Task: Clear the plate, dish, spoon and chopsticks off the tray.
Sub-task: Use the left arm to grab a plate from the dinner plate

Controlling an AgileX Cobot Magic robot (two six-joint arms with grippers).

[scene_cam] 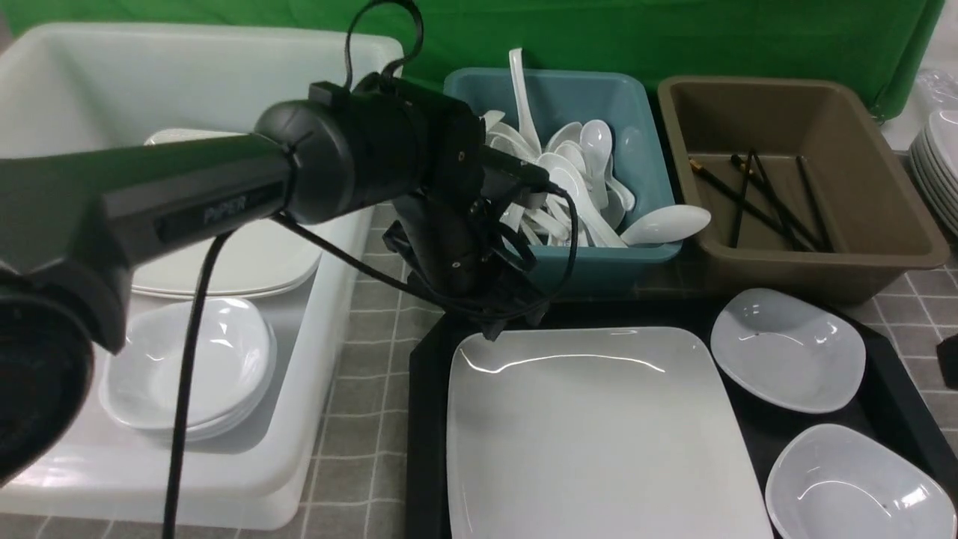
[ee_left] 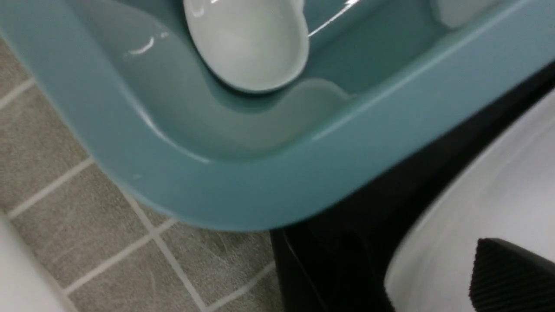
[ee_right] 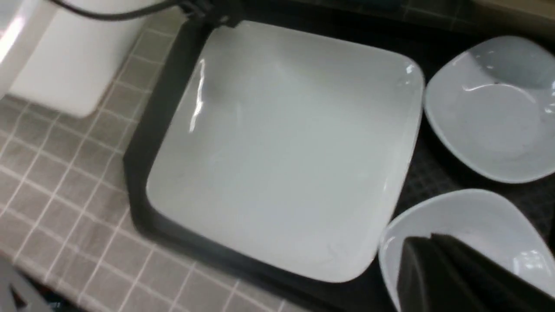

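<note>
The black tray (scene_cam: 426,419) carries the large white plate (scene_cam: 599,427) and two small white dishes, a far dish (scene_cam: 786,348) and a near dish (scene_cam: 853,486). My left gripper (scene_cam: 494,318) hovers over the tray's far left corner, beside the teal tub (scene_cam: 636,258). One ribbed finger pad (ee_left: 511,277) shows bare above the plate (ee_left: 477,203), so the jaws stand open and empty. A spoon (ee_left: 247,47) lies in the tub corner. Black chopsticks (scene_cam: 763,198) lie in the brown tub (scene_cam: 898,224). My right gripper (ee_right: 427,242) is shut and empty above the near dish (ee_right: 472,216).
A big white tub (scene_cam: 329,299) on the left holds stacked plates (scene_cam: 247,262) and small dishes (scene_cam: 194,367). Several white spoons (scene_cam: 576,172) fill the teal tub, one overhanging its near rim. More plates (scene_cam: 939,165) are stacked at the far right. Grey tiled cloth (scene_cam: 374,329) covers the table.
</note>
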